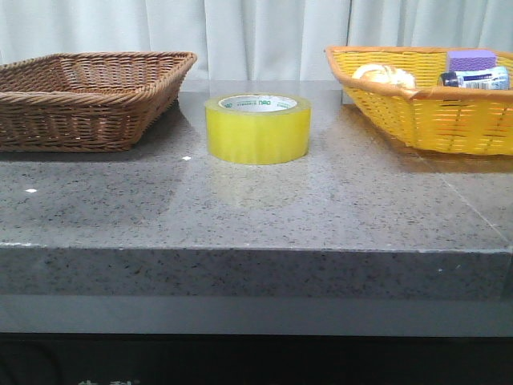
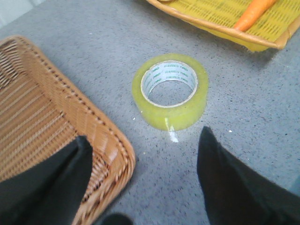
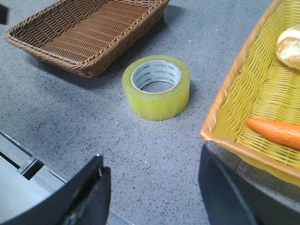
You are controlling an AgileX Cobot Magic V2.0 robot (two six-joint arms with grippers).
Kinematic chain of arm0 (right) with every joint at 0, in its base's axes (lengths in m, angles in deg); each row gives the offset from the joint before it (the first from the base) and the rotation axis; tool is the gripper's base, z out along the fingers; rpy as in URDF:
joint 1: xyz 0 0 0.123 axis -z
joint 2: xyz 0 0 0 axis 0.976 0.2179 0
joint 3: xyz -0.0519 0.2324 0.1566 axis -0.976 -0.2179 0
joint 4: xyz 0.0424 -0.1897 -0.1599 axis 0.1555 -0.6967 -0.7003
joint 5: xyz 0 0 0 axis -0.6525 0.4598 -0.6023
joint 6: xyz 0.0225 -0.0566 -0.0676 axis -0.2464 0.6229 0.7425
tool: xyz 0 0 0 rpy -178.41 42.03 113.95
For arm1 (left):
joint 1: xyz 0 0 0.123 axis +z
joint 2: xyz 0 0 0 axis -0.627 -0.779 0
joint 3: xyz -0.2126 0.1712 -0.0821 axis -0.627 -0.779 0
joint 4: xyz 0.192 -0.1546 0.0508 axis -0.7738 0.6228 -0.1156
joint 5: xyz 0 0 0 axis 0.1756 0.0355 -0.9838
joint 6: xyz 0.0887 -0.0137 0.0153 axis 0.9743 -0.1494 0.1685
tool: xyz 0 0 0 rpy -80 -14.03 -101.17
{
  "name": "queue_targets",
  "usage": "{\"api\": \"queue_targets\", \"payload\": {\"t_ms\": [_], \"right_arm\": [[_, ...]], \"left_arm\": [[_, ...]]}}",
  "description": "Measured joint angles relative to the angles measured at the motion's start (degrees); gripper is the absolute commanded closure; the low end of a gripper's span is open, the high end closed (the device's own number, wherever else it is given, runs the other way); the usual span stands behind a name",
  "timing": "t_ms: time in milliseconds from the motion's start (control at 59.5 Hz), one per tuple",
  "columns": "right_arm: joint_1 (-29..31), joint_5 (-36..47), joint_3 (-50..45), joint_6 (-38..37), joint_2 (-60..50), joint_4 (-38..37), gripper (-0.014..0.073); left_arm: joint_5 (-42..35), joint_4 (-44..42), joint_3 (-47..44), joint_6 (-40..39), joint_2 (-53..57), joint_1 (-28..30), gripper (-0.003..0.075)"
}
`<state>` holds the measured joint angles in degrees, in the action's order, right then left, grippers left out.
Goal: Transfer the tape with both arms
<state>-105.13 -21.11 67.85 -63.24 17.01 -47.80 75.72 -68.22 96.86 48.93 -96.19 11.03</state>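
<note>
The tape (image 1: 258, 128) is a wide translucent yellow roll lying flat on the grey table, between the two baskets. It shows in the left wrist view (image 2: 170, 91) and the right wrist view (image 3: 156, 87) too. My left gripper (image 2: 145, 140) hangs open above the table, short of the tape and partly over the brown basket's corner, with nothing between its fingers. My right gripper (image 3: 152, 161) is open over bare table near the front edge, well short of the tape. Neither arm shows in the front view.
A brown wicker basket (image 1: 86, 98) stands at the left. At the right is a yellow basket (image 1: 425, 108) with a carrot (image 3: 276, 131), a bread roll (image 1: 383, 76), a purple block (image 1: 471, 60) and a dark bottle (image 1: 474, 79). The table's front edge (image 1: 256, 250) is near.
</note>
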Motion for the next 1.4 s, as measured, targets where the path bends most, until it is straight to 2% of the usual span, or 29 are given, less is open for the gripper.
{"api": "queue_targets", "payload": {"t_ms": [50,118,286,572,807,1328,1395], "right_arm": [[0.00,0.00,0.00,0.00,0.00,0.00,0.0148],[0.00,0.00,0.00,0.00,0.00,0.00,0.0148],[0.00,0.00,0.00,0.00,0.00,0.00,0.0148],[0.00,0.00,0.00,0.00,0.00,0.00,0.0148],[0.00,0.00,0.00,0.00,0.00,0.00,0.0148],[0.00,0.00,0.00,0.00,0.00,0.00,0.0148],[0.00,0.00,0.00,0.00,0.00,0.00,0.0148]], "left_arm": [[0.66,0.00,2.86,1.67,-3.11,-0.87,0.0147],[2.10,0.00,6.52,3.81,-7.47,-2.29,0.0132],[9.09,0.00,16.03,9.73,-17.77,-5.29,0.0132],[21.07,0.24,29.23,15.90,-31.61,-6.71,0.0133],[21.61,0.50,33.50,17.88,-38.54,-7.39,0.0133],[21.22,0.61,35.21,18.70,-47.75,-7.62,0.0134],[21.32,0.72,35.42,18.70,-47.99,-7.62,0.0155]]}}
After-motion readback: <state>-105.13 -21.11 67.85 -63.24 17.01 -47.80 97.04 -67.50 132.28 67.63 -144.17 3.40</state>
